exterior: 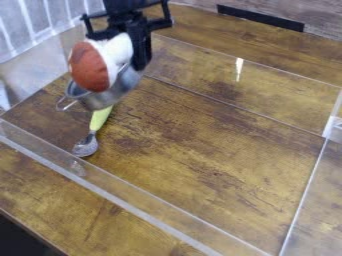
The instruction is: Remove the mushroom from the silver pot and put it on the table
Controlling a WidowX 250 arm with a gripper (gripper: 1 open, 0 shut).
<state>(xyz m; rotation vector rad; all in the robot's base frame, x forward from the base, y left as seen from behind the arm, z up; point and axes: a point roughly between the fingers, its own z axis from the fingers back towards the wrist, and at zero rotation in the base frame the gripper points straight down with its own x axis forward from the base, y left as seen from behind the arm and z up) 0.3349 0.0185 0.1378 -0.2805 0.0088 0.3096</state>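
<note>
Camera view, the only one: lifting the mushroom out of the pot looks to be the step in hand. The gripper hangs from the top of the picture, pointing steeply down, its jaws drawn in tight on the white stem of the mushroom. The reddish-brown cap tips out to the picture's left and the mushroom is in the air but still in the silver pot.

Just beneath and slightly behind it a rounded metal shape shows, which is most likely the silver pot; motion blur makes its rim and handles hard to tell, and whether it is touching the mushroom's underside cannot be told for sure, though no gap shows between them. The spoon lies below, its yellow-green handle partly hidden and its bowl near the clear acrylic strip.

By this reading the lift out of the pot is not yet done and the placing is left too. The next move calls for freeing the mushroom from the pot, carrying it sideways to a bare stretch of the table, well apart from pot and spoon, lowering until it rests on the wood, then letting the jaws part.
</note>
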